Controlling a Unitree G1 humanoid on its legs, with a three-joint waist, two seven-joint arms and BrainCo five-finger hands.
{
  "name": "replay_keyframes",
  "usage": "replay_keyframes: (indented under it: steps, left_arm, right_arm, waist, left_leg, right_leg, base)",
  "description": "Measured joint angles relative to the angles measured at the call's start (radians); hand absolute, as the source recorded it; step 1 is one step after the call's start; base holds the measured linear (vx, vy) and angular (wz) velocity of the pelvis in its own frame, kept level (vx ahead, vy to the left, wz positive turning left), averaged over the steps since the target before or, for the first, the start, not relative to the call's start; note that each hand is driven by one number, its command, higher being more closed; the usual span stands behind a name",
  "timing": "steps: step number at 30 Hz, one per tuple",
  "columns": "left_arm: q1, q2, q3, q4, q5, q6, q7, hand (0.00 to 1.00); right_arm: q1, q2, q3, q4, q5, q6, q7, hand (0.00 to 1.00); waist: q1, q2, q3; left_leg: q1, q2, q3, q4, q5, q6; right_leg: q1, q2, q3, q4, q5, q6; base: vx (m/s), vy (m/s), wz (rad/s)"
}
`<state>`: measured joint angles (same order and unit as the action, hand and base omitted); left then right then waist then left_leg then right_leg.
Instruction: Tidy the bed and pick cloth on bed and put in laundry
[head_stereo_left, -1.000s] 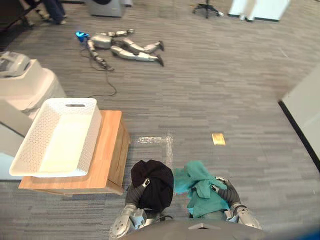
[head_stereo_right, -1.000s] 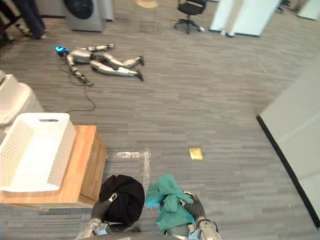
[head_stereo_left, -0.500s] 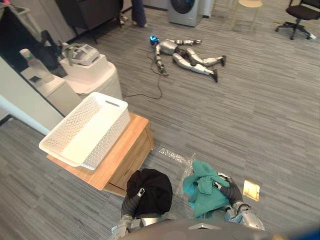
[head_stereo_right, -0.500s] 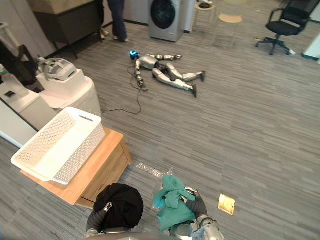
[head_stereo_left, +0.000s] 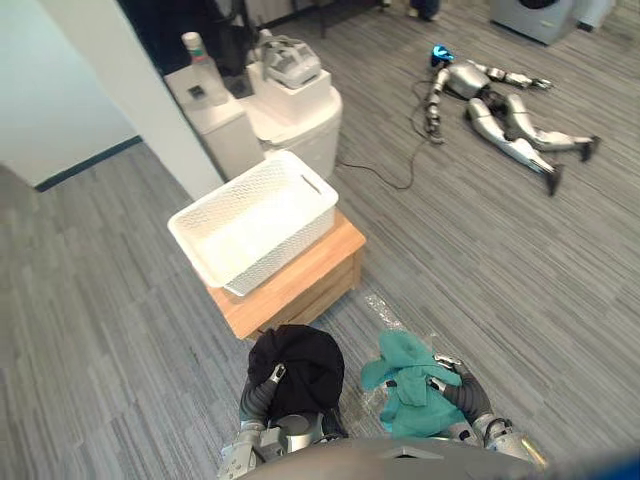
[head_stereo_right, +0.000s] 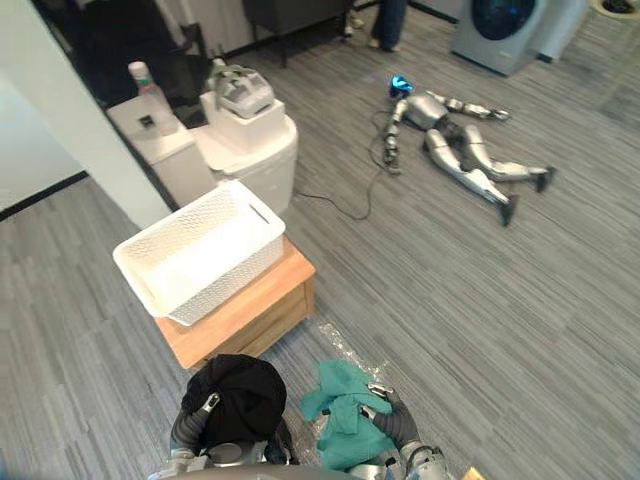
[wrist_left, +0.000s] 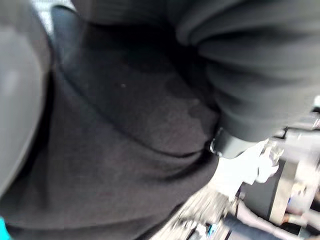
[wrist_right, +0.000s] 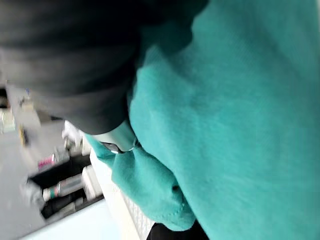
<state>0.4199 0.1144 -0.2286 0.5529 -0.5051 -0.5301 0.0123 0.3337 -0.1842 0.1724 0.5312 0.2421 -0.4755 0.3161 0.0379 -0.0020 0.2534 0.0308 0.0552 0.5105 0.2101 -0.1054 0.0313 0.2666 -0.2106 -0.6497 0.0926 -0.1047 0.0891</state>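
Note:
My left hand (head_stereo_left: 262, 388) is held low in front of me, shut on a bundled black cloth (head_stereo_left: 300, 362); a silver finger (head_stereo_right: 210, 403) lies over the bundle. Just to its right, my right hand (head_stereo_left: 458, 386) is shut on a crumpled teal cloth (head_stereo_left: 404, 382), which also shows past the dark cover in the right wrist view (wrist_right: 240, 125). The black cloth (wrist_left: 110, 150) presses against the left wrist camera. An empty white perforated laundry basket (head_stereo_left: 287, 246) sits on a low wooden stand (head_stereo_left: 300, 287) ahead of me and slightly left, a short way beyond the black cloth.
Behind the basket stand a white rounded unit (head_stereo_left: 297, 112) and a small white cabinet with a bottle (head_stereo_left: 193, 45). A white wall corner (head_stereo_left: 130, 90) rises at the left. Another robot (head_stereo_left: 500, 105) lies on the grey floor far right, near a washing machine (head_stereo_right: 500, 30) and a person's legs (head_stereo_right: 385, 25).
The camera has swung round, so the basket and stand now appear nearer the middle and the wall has come in at left. Both hands still hold their cloths the same way.

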Motion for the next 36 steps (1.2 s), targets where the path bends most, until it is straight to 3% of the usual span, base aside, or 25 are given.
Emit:
replay_keyframes:
  steps: [2,3,4,5,6,7,8,9,11,13,14,16,18,20,21,23,24,25,26,27,29,31,34,36]
  left_arm:
    - [0.006,0.009,-0.004,-0.043,0.026,0.001,0.018,1.0]
    - [0.009,0.007,-0.007,-0.076,0.03,0.005,0.019,1.0]
    - [0.007,0.008,-0.008,-0.101,0.058,0.021,0.019,1.0]
    - [0.007,0.011,-0.009,-0.11,0.069,0.026,0.019,1.0]
    - [0.016,0.018,-0.007,-0.143,0.085,0.039,0.022,1.0]
    - [0.018,0.026,-0.009,-0.152,0.091,0.04,0.026,1.0]
    - [0.019,0.038,-0.018,-0.164,0.096,0.046,0.038,1.0]
    - [0.018,0.054,-0.017,-0.168,0.096,0.05,0.041,1.0]
    - [0.009,0.064,-0.017,-0.168,0.094,0.071,0.042,1.0]
    - [0.003,0.066,-0.015,-0.167,0.093,0.095,0.038,1.0]
    - [-0.009,0.068,-0.011,-0.166,0.094,0.112,0.03,1.0]
    - [-0.025,0.068,0.001,-0.165,0.096,0.129,0.013,1.0]
    - [-0.031,0.068,0.004,-0.164,0.108,0.131,-0.012,1.0]
    - [-0.006,0.074,0.006,-0.164,0.117,0.126,-0.019,1.0]
    - [0.016,0.1,0.006,-0.166,0.132,0.122,-0.032,1.0]
    - [0.011,0.075,-0.001,-0.138,0.144,0.122,-0.052,1.0]
    - [0.012,0.062,-0.006,-0.138,0.146,0.117,-0.056,1.0]
    - [0.011,0.035,-0.009,-0.138,0.158,0.114,-0.057,1.0]
    - [0.01,0.026,-0.01,-0.138,0.164,0.112,-0.057,1.0]
    - [0.008,0.014,-0.012,-0.138,0.167,0.111,-0.057,1.0]
    - [0.007,0.008,-0.016,-0.138,0.173,0.108,-0.057,1.0]
    - [0.003,0.012,-0.017,-0.135,0.176,0.104,-0.058,1.0]
    - [0.016,0.01,-0.018,-0.135,0.181,0.101,-0.061,1.0]
    - [0.033,0.004,-0.025,-0.136,0.181,0.098,-0.097,1.0]
  right_arm:
    - [-0.028,0.003,0.034,-0.008,0.0,0.013,-0.033,1.0]
    - [-0.032,0.003,0.049,-0.021,0.0,0.028,-0.053,1.0]
    - [-0.03,-0.001,0.063,-0.031,0.0,0.047,-0.08,1.0]
    - [-0.026,-0.008,0.068,-0.036,0.0,0.058,-0.093,1.0]
    - [-0.022,-0.01,0.08,-0.047,-0.001,0.067,-0.113,1.0]
    - [-0.02,-0.005,0.085,-0.047,-0.004,0.07,-0.122,1.0]
    - [-0.022,0.019,0.085,-0.047,-0.022,0.078,-0.133,1.0]
    - [-0.016,0.031,0.093,-0.047,-0.039,0.084,-0.142,1.0]
    - [-0.005,0.039,0.097,-0.046,-0.067,0.089,-0.157,1.0]
    - [-0.004,0.046,0.096,-0.042,-0.07,0.092,-0.172,1.0]
    - [-0.007,0.054,0.096,-0.036,-0.069,0.092,-0.181,1.0]
    - [-0.013,0.059,0.096,-0.031,-0.065,0.092,-0.192,1.0]
    - [-0.015,0.058,0.092,-0.021,-0.048,0.092,-0.2,1.0]
    - [-0.016,0.061,0.091,-0.02,-0.027,0.088,-0.199,1.0]
    - [-0.007,0.073,0.091,-0.021,-0.019,0.082,-0.197,1.0]
    - [-0.017,0.056,0.086,-0.01,-0.011,0.074,-0.199,1.0]
    - [-0.021,0.044,0.086,-0.009,-0.01,0.073,-0.199,1.0]
    - [-0.027,0.034,0.084,-0.006,-0.008,0.073,-0.201,1.0]
    - [-0.027,0.032,0.083,-0.01,-0.008,0.073,-0.201,1.0]
    - [-0.03,0.028,0.084,-0.015,-0.008,0.073,-0.2,1.0]
    - [-0.033,0.028,0.085,-0.016,-0.008,0.074,-0.194,1.0]
    - [-0.03,0.031,0.089,-0.011,-0.009,0.08,-0.188,1.0]
    - [-0.018,0.023,0.105,-0.009,-0.01,0.08,-0.18,1.0]
    - [-0.024,0.008,0.102,0.001,-0.009,0.083,-0.172,1.0]
  waist:
    - [0.013,-0.017,0.001]
    - [0.013,-0.027,0.008]
    - [-0.001,-0.019,0.015]
    - [0.0,-0.022,0.013]
    - [0.006,-0.04,0.012]
    - [0.001,-0.052,0.014]
    - [-0.017,-0.05,0.013]
    - [-0.032,-0.062,0.015]
    - [-0.044,-0.067,0.017]
    - [-0.046,-0.061,0.016]
    - [-0.05,-0.056,0.014]
    - [-0.049,-0.049,0.016]
    - [-0.049,-0.034,0.023]
    - [-0.04,-0.049,0.018]
    - [-0.042,-0.087,-0.001]
    - [-0.052,-0.034,0.0]
    - [-0.051,-0.02,0.003]
    - [-0.053,0.018,-0.005]
    - [-0.058,0.029,-0.012]
    - [-0.069,0.047,-0.022]
    - [-0.079,0.058,-0.031]
    - [-0.077,0.039,-0.03]
    - [-0.073,0.035,-0.029]
    - [-0.063,0.052,-0.037]
  left_leg:
    - [0.008,-0.024,-0.005,-0.014,-0.001,0.004]
    - [0.018,-0.034,-0.015,-0.016,-0.027,0.02]
    - [0.04,-0.044,-0.045,-0.019,-0.065,0.043]
    - [0.052,-0.058,-0.059,-0.027,-0.071,0.049]
    - [0.081,-0.096,-0.08,-0.06,-0.071,0.051]
    - [0.093,-0.11,-0.098,-0.074,-0.068,0.053]
    - [0.104,-0.125,-0.147,-0.094,-0.065,0.06]
    - [0.112,-0.125,-0.192,-0.11,-0.06,0.069]
    - [0.127,-0.125,-0.253,-0.125,-0.052,0.071]
    - [0.136,-0.118,-0.314,-0.124,-0.038,0.058]
    - [0.138,-0.107,-0.361,-0.124,-0.04,0.052]
    - [0.143,-0.089,-0.433,-0.124,-0.036,0.042]
    - [0.158,-0.055,-0.51,-0.124,-0.042,0.014]
    - [0.173,-0.051,-0.52,-0.121,-0.064,-0.024]
    - [0.179,-0.064,-0.49,-0.12,-0.096,-0.056]
    - [0.195,0.031,-0.367,-0.1,-0.116,-0.101]
    - [0.199,0.05,-0.357,-0.106,-0.114,-0.109]
    - [0.203,0.082,-0.353,-0.121,-0.109,-0.124]
    - [0.204,0.093,-0.352,-0.132,-0.104,-0.131]
    - [0.213,0.112,-0.348,-0.149,-0.1,-0.137]
    - [0.213,0.132,-0.322,-0.132,-0.098,-0.139]
    - [0.143,0.145,-0.277,0.069,-0.094,-0.138]
    - [0.037,0.186,-0.244,0.35,-0.065,-0.121]
    - [0.025,0.152,-0.242,0.3,-0.149,-0.105]
  right_leg:
    - [-0.011,-0.038,-0.002,0.067,-0.051,0.026]
    - [-0.017,-0.068,-0.005,0.148,-0.085,0.049]
    - [-0.048,-0.119,0.018,0.321,-0.11,0.057]
    - [-0.089,-0.159,0.053,0.442,-0.111,0.048]
    - [-0.192,-0.231,0.154,0.671,-0.06,-0.019]
    - [-0.238,-0.244,0.215,0.757,-0.019,-0.031]
    - [-0.316,-0.219,0.32,0.859,-0.04,-0.006]
    - [-0.363,-0.174,0.379,0.886,-0.082,-0.004]
    - [-0.401,-0.128,0.392,0.839,-0.132,-0.003]
    - [-0.404,-0.077,0.403,0.683,-0.154,-0.004]
    - [-0.391,-0.026,0.435,0.524,-0.15,0.002]
    - [-0.391,0.037,0.499,0.343,-0.123,0.001]
    - [-0.403,0.088,0.557,0.205,-0.037,0.005]
    - [-0.398,0.081,0.577,0.115,0.042,0.023]
    - [-0.388,0.04,0.574,0.096,0.114,0.018]
    - [-0.369,0.077,0.516,0.132,0.106,-0.018]
    - [-0.367,0.088,0.5,0.136,0.088,-0.024]
    - [-0.361,0.113,0.479,0.137,0.068,-0.038]
    - [-0.361,0.122,0.471,0.138,0.058,-0.04]
    - [-0.361,0.138,0.465,0.149,0.037,-0.046]
    - [-0.354,0.149,0.449,0.157,0.001,-0.052]
    - [-0.306,0.138,0.444,0.119,-0.009,-0.051]
    - [-0.221,0.14,0.448,0.045,-0.005,-0.055]
    - [-0.193,0.133,0.5,0.019,0.008,-0.072]
  base:
    - [0.03,0.02,0.32]
    - [0.01,0.054,0.72]
    - [0.01,0.074,0.79]
    - [0.0,0.106,0.71]
    - [0.0,0.091,0.43]
    - [0.02,0.089,0.74]
    - [0.09,0.056,1.04]
    - [0.15,0.03,1.12]
    - [0.19,-0.013,1.05]
    - [0.22,-0.052,0.99]
    - [0.24,-0.11,1.18]
    - [0.29,-0.158,1.26]
    - [0.32,-0.23,1.1]
    - [0.3,-0.307,0.65]
    - [0.34,-0.445,0.56]
    - [0.26,-0.369,0.52]
    - [0.21,-0.272,0.3]
    - [0.21,-0.239,0.19]
    - [0.19,-0.181,0.28]
    - [0.18,-0.139,0.21]
    - [0.17,-0.097,0.2]
    - [0.13,-0.071,0.12]
    - [0.14,-0.067,-0.04]
    - [0.19,0.069,-0.44]
